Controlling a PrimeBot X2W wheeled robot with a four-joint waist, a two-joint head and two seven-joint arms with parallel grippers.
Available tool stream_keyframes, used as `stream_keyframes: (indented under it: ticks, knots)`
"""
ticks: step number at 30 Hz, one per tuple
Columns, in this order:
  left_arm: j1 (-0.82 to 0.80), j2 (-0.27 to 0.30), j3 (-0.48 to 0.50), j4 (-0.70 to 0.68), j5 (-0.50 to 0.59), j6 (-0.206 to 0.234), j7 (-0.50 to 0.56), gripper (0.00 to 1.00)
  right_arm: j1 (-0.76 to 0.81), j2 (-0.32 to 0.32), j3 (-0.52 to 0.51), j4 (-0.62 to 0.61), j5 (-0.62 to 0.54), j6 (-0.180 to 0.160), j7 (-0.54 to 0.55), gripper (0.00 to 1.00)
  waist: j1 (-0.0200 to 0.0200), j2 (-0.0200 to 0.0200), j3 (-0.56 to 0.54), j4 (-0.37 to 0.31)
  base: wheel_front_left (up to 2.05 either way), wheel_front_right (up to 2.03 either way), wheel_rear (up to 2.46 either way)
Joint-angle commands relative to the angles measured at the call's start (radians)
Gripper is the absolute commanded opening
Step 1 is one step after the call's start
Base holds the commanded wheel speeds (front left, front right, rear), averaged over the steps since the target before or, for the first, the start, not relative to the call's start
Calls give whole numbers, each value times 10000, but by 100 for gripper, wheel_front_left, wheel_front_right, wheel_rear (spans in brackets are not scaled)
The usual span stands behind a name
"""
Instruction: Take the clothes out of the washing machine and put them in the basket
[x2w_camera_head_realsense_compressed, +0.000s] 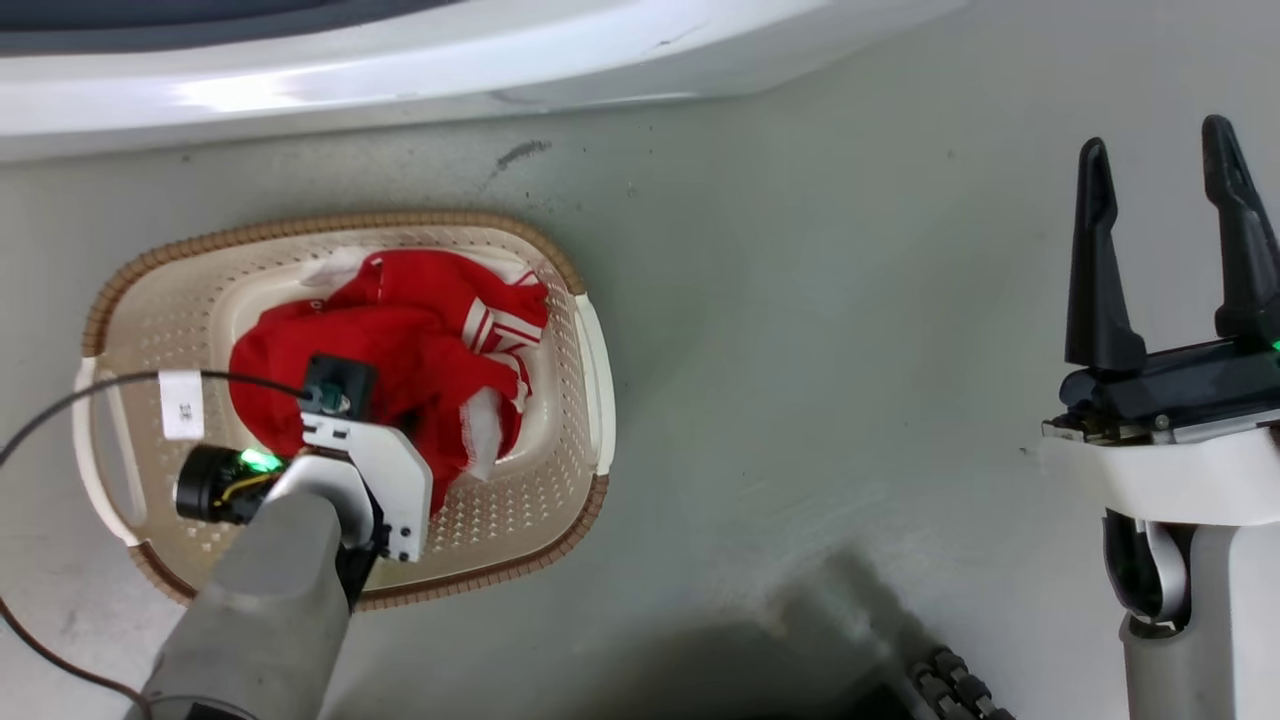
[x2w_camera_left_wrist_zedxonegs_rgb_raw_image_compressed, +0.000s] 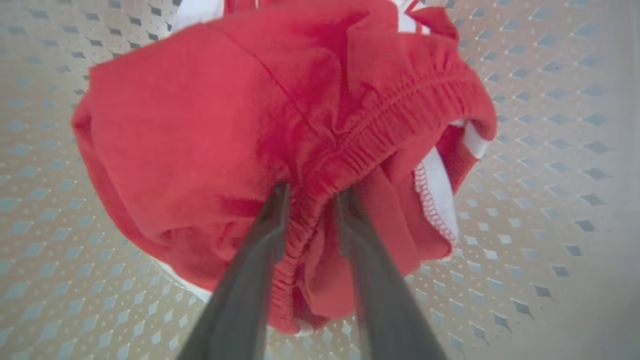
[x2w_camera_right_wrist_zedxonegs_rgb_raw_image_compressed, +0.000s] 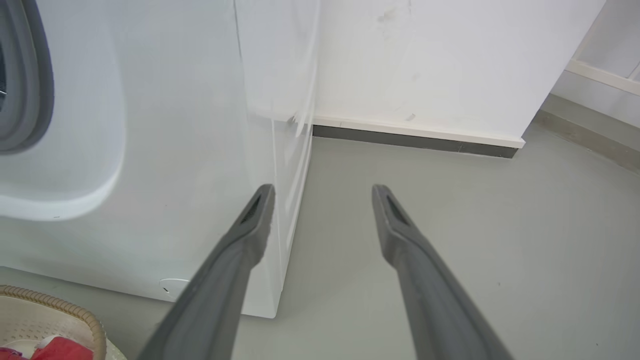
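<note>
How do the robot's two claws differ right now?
The left claw is opening over the red clothes; the right claw holds nothing. The left claw's fingers sit close together, the right claw's spread wide. The left claw reaches down into the basket, while the right claw hangs over bare floor beside the washing machine. Both have two long dark fingers.

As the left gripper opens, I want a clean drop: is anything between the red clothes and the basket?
Nothing visible. The left gripper is opening over the clothes inside the basket, whose bare perforated walls surround them. Beneath the bundle is hidden.
</note>
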Motion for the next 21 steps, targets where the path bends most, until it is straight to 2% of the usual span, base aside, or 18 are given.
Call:
stream_keyframes:
  ticks: [1, 12, 15, 21]
  knots:
    - [118, -30, -7, 39, -39, -15, -74, 100, 14, 11, 9, 20, -8, -7, -23, 100, -1, 0, -263, 78, 0, 0, 0]
    - [1202, -601, 203, -13, -469, -144, -1049, 100, 890, 6, 132, 544, -455, -7, -23, 100, -1, 0, -2462, 790, 0, 0, 0]
    - [1497, -571, 345, -349, -563, -12, -1143, 100, 1112, 6, 144, 634, -538, -7, -23, 100, -1, 0, -2988, 955, 0, 0, 0]
    - [2489, -206, 1236, -2690, -322, 674, -1147, 100, 1590, 8, 117, 810, -685, -7, -22, 100, -1, 0, -3968, 1289, 0, 0, 0]
